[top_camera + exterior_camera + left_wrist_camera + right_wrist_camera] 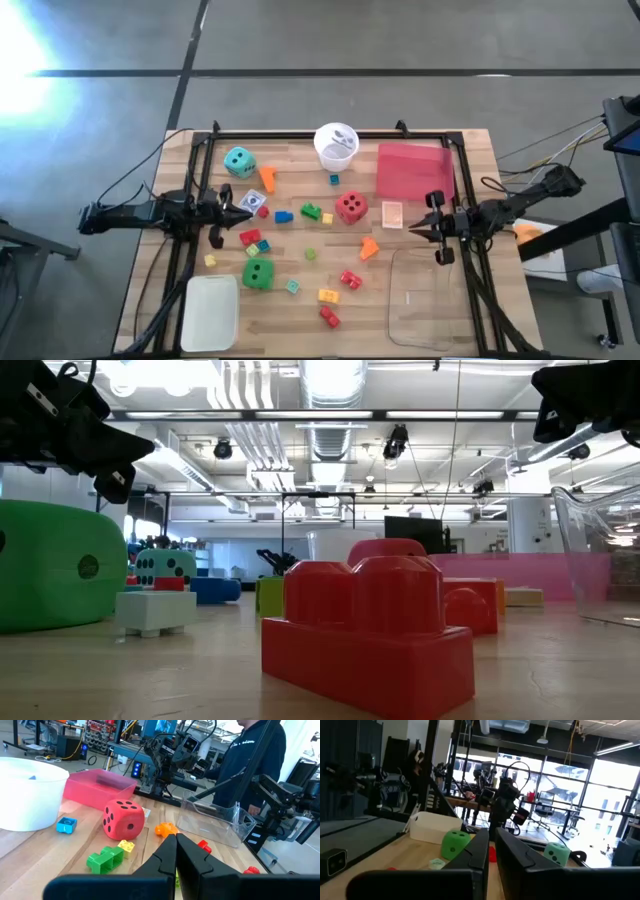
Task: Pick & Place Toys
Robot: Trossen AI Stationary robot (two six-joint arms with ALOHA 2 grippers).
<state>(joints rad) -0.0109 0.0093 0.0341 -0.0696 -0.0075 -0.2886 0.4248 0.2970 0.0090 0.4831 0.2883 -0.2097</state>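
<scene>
This is a big robot lab or workshop. The wooden plank surface (440, 150) stands on a bare grey concrete floor (400, 40). Long bright strip lights (330, 415) and silver air pipes (335, 390) run across the open ceiling. More dark robot arms on stands (175, 755) sit on other benches nearby, with loose cables (540, 150) hanging off the side. A person in a dark blue top (250, 760) stands close by. Tall windows (570, 780) let in daylight.
</scene>
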